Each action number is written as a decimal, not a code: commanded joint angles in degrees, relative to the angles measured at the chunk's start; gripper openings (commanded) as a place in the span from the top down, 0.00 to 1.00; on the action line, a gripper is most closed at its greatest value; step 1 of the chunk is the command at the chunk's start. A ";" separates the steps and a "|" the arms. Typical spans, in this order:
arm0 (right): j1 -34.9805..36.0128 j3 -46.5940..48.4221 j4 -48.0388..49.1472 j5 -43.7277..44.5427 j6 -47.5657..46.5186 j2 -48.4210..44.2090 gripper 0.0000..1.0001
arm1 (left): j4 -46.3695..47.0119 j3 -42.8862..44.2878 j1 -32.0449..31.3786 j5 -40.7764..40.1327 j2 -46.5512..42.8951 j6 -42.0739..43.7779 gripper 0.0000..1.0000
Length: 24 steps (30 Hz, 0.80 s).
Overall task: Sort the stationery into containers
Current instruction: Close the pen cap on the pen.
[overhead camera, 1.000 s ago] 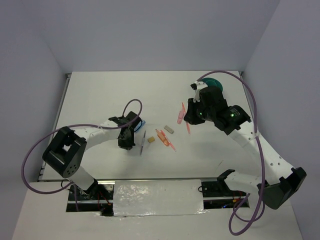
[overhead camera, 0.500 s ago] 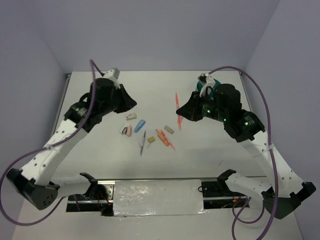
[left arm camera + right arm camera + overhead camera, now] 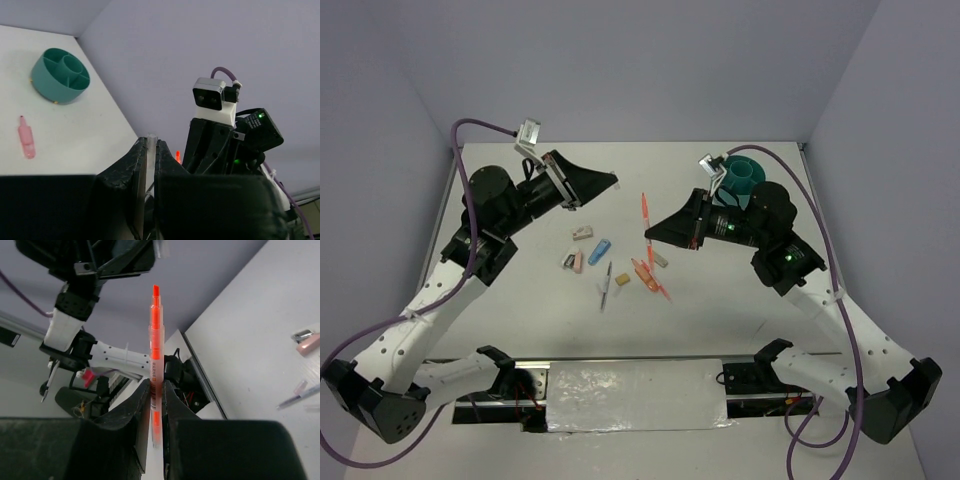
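Lifting higher, right tool [image 3: 649, 232] clamps orange marker [image 3: 644, 208], left tool [image 3: 610, 181] clamps pale stick [image 3: 151, 142].

From above, the right arm [image 3: 775, 215] hides the near rim of the teal cup [image 3: 745, 170]. The orange pen [image 3: 155, 340] goes blurry low down, between the fingers of the right gripper [image 3: 155, 386]. The left gripper [image 3: 151, 146] pinches a pale piece [image 3: 151, 138], only its tip showing. The loose blocks [image 3: 601, 247] on the table [image 3: 720, 300] are blue, yellow and grey.
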 commanded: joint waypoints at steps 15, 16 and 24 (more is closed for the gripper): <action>2.64 6.34 -9.30 -6.38 -10.53 4.66 1.00 | 13.17 3.37 0.83 10.21 4.15 -3.71 1.00; 2.64 6.42 -9.38 -6.38 -10.71 4.66 1.00 | 13.09 3.29 0.83 10.30 4.33 -3.63 1.00; 2.64 8.88 -10.26 -2.25 -13.52 5.54 1.00 | 12.73 1.62 1.27 11.53 4.07 -2.83 1.00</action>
